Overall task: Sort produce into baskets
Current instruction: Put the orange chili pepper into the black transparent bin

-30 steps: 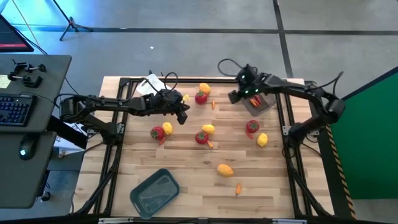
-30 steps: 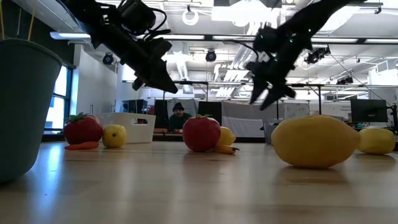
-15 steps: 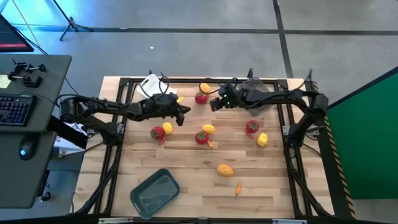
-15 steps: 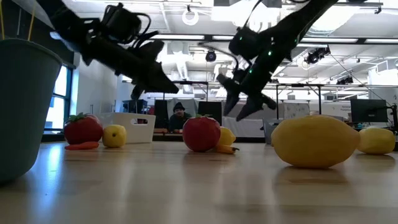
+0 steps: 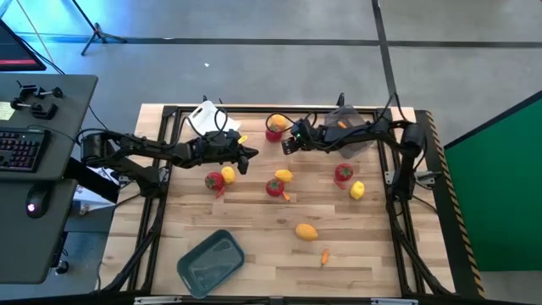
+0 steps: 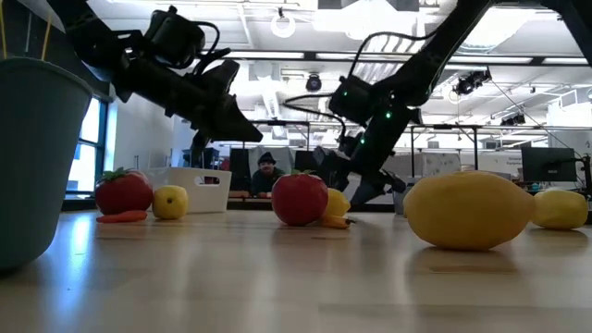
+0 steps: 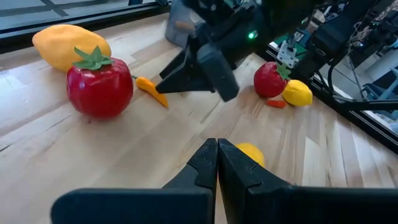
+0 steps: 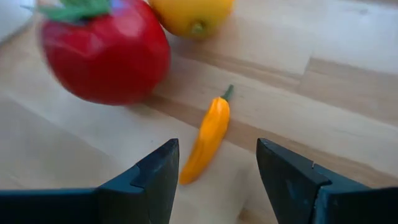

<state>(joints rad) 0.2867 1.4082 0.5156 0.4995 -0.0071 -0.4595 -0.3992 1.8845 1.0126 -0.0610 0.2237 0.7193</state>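
A small orange pepper (image 8: 208, 140) lies on the table between the open fingers of my right gripper (image 8: 217, 158), which slants down at it without touching it. Just beyond it stand a red fruit (image 8: 106, 53) and a yellow fruit (image 8: 189, 12). In the high view my right gripper (image 5: 286, 146) is at the table's far middle, beside the red fruit (image 5: 273, 133). My left gripper (image 5: 250, 157) hovers shut and empty above a yellow fruit (image 7: 252, 152). The baskets are white (image 5: 203, 114), grey-blue (image 5: 210, 261) and dark (image 5: 347, 135).
More produce lies loose across the middle of the table: red fruits (image 5: 214, 180) (image 5: 274, 187) (image 5: 343, 172), yellow ones (image 5: 228, 174) (image 5: 357, 190), an oval one (image 5: 306, 230) and a small orange piece (image 5: 324, 256). A person sits beyond the table's far edge (image 6: 266, 171).
My right gripper has swung from over the dark basket toward the table's left and come down to the small orange pepper beside the red fruit, staying open. My left gripper has sunk a little and tipped nearer to level, staying shut.
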